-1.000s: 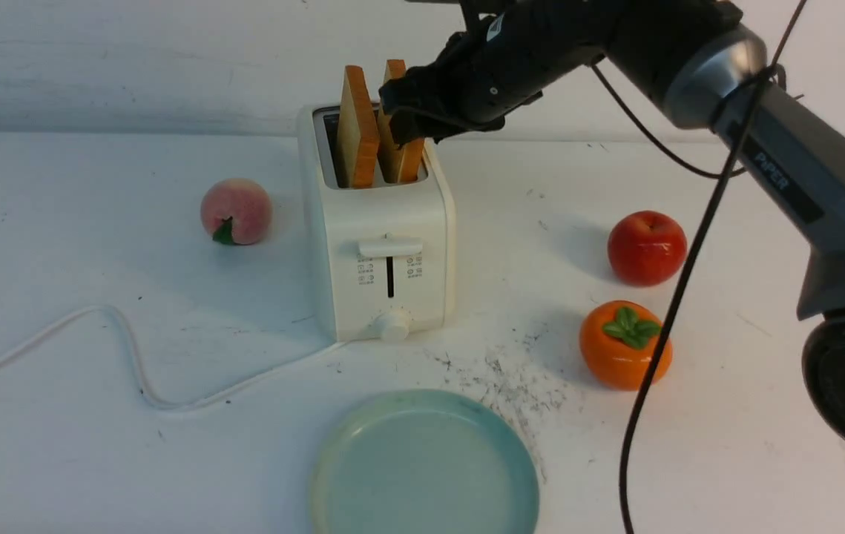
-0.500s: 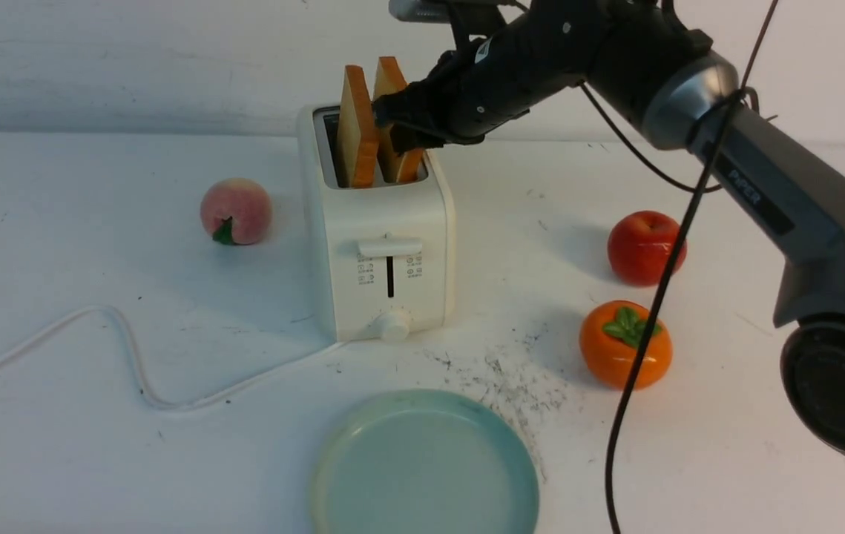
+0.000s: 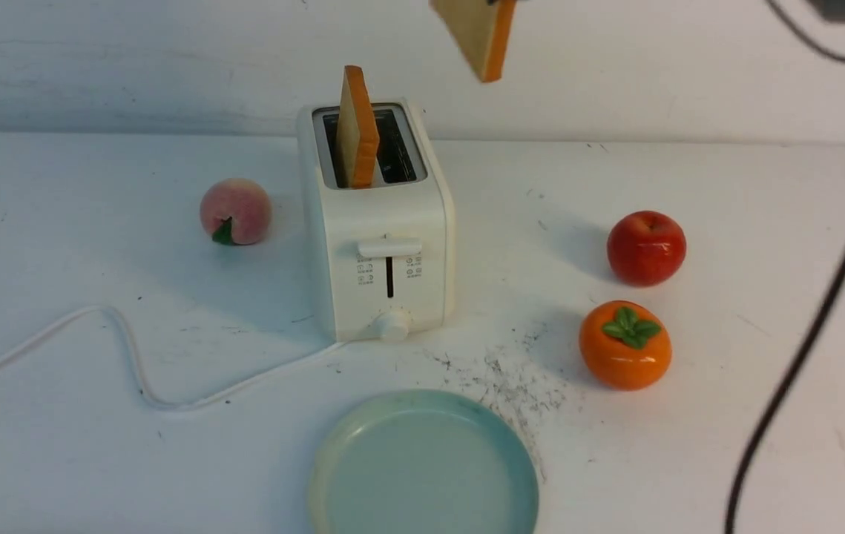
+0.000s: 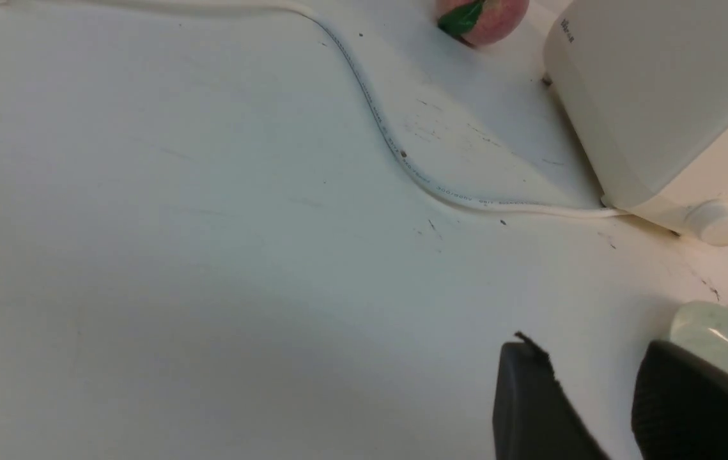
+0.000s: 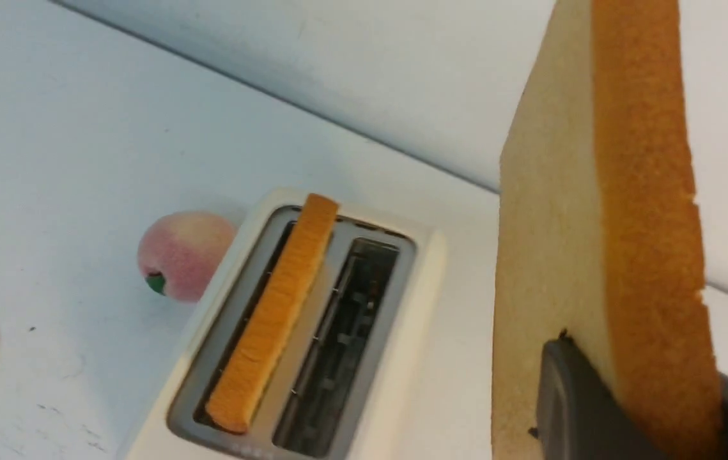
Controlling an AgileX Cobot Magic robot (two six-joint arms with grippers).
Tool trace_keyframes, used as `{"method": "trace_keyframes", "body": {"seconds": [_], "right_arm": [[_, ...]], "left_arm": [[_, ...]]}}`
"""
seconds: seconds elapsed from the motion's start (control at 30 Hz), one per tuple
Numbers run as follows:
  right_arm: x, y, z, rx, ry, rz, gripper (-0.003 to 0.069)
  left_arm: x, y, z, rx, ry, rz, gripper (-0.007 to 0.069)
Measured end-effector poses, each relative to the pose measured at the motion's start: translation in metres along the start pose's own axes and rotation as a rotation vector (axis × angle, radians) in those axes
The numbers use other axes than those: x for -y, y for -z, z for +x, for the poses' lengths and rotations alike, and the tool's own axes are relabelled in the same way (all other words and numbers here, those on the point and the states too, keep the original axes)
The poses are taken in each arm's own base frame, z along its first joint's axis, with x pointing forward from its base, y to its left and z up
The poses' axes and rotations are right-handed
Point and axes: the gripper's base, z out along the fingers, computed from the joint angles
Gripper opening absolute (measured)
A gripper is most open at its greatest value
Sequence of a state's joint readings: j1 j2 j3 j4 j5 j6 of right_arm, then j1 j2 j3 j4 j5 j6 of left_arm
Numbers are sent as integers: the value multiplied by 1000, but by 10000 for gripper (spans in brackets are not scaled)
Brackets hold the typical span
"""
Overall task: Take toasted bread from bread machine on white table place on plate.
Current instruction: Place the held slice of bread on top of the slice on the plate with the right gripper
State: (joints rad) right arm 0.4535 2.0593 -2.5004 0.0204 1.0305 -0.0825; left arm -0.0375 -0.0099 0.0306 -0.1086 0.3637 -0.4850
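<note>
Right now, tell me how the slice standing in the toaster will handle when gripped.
Probably stiff: its twin, the lifted slice, hangs from the right gripper by one end without sagging. Likely light, since that pinch alone carries it. The standing slice sits in the toaster, in a slot wider than itself, so it may rock when touched.

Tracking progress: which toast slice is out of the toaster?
The slice in the right gripper, up in the air; the other slice stands in the bread machine's left slot.
</note>
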Motion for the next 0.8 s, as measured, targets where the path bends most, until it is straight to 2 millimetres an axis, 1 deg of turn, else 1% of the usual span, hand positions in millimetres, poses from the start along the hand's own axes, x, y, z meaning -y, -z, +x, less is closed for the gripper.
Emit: {"method": "trace_keyframes", "body": {"seconds": [0.03,0.07,0.1,0.17,0.23,0.27,0.3,0.33,0.37,0.4,0.43,0.47,0.5,0.57,0.6,0.63,0.67,0.7,0.73,0.77,0.8], "right_arm": [[2,18,-4,-5,10,17,106],[6,48,-9,-32,32,63,106],[8,58,-9,-46,43,88,106],[14,87,-12,-66,62,155,106],[21,111,-15,-54,75,237,106],[24,121,-15,-46,76,279,106],[25,125,-15,-43,75,290,106],[27,138,-14,-42,63,317,106],[27,145,-11,-49,52,320,106],[27,146,-10,-51,50,320,106],[25,154,0,-84,30,305,106],[23,156,6,-102,7,285,106],[23,157,7,-108,5,285,106],[10,157,42,-227,-79,168,106],[9,157,42,-226,-85,159,106],[0,149,67,-321,-124,74,106],[-6,143,85,-389,-137,28,106],[-8,141,88,-403,-147,6,106],[-17,129,115,-505,-162,-76,106],[-24,119,133,-565,-165,-135,106],[-31,105,157,-620,-165,-202,106]], "left_arm": [[0,0,0,0,0,0,239],[0,0,0,0,0,0,239],[0,0,0,0,0,0,239],[0,0,0,0,0,0,239],[0,0,0,0,1,0,239],[0,0,0,0,1,0,239],[0,0,0,0,1,0,239],[0,0,0,0,1,0,239],[0,0,0,0,1,0,239],[0,0,0,0,1,0,239],[0,0,0,0,1,0,239],[0,0,0,0,1,0,239],[0,0,0,0,1,0,239],[0,0,0,0,1,0,239],[0,0,0,0,1,0,239],[0,0,0,0,1,0,239],[0,0,0,0,1,0,239],[0,0,0,0,1,0,239],[0,0,0,0,1,0,239],[0,0,0,0,1,0,239],[0,0,0,0,1,0,239]]}}
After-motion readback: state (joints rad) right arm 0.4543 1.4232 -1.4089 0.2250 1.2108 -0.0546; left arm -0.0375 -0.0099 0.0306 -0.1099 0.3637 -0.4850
